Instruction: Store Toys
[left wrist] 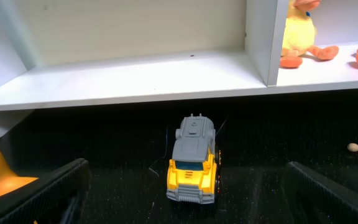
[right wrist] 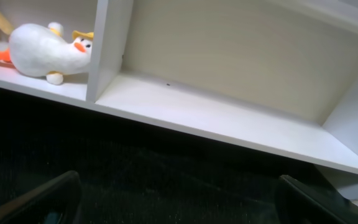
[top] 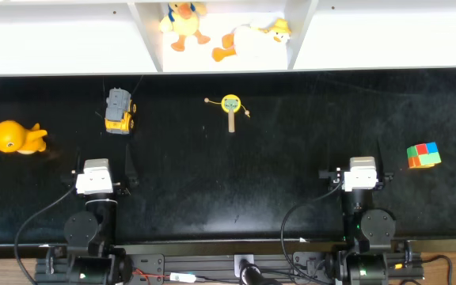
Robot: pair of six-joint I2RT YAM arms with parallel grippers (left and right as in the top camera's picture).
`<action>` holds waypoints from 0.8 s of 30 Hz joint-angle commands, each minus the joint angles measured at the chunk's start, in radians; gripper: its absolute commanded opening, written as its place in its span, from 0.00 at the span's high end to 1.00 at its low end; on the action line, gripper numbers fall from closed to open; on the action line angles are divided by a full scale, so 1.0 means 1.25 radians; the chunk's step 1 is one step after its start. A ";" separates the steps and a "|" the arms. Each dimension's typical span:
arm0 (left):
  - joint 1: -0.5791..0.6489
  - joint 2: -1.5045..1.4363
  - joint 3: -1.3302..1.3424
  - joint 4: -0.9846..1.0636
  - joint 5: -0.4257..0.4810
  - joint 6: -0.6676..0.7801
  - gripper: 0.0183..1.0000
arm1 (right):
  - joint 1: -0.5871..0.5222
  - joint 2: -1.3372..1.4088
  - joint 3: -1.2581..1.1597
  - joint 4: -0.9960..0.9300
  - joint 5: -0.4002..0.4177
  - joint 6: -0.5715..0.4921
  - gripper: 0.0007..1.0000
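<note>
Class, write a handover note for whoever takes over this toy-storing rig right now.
Left claw: open, low, facing the yellow truck.
Right claw: open, facing the shelf.
Done: yellow plush duck and white plush duck are in the shelf's middle compartment.
To do: truck, orange toy, rattle and colour cube, all on the black table.

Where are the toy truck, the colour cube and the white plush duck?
toy truck (left wrist: 192, 155): left wrist view, on the grey cab.
colour cube (top: 423, 155): top view, on the middle of its top face.
white plush duck (right wrist: 45, 50): right wrist view, on the white body.
</note>
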 commanded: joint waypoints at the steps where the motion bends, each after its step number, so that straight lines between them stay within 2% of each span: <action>1: -0.004 -0.009 -0.001 -0.001 -0.010 0.013 0.00 | -0.002 -0.006 -0.010 0.003 0.005 0.001 0.01; 5: -0.002 0.010 0.010 -0.025 -0.009 0.013 0.00 | -0.002 -0.006 -0.010 0.003 0.005 0.001 0.00; 8: 0.014 0.070 0.085 -0.135 -0.014 0.009 0.00 | -0.002 -0.006 -0.010 0.003 0.005 0.001 0.00; 10: 0.027 0.116 0.169 -0.246 -0.003 -0.064 0.00 | -0.002 -0.006 -0.010 0.003 0.005 0.001 0.01; 12: 0.038 0.170 0.261 -0.357 -0.005 -0.189 0.00 | -0.002 -0.006 -0.010 0.003 0.005 0.001 0.00; 14: 0.053 0.228 0.349 -0.466 -0.009 -0.228 0.00 | -0.002 -0.006 -0.010 0.003 0.005 0.001 0.00; 18: 0.122 0.347 0.510 -0.639 -0.012 -0.181 0.01 | -0.002 -0.006 -0.010 0.003 0.005 0.001 0.00; 21: 0.205 0.431 0.602 -0.700 0.004 -0.111 0.01 | -0.002 -0.006 -0.010 0.003 0.005 0.001 0.00; 24: 0.301 0.510 0.659 -0.696 0.085 -0.013 0.01 | -0.002 -0.006 -0.010 0.003 0.005 0.001 0.00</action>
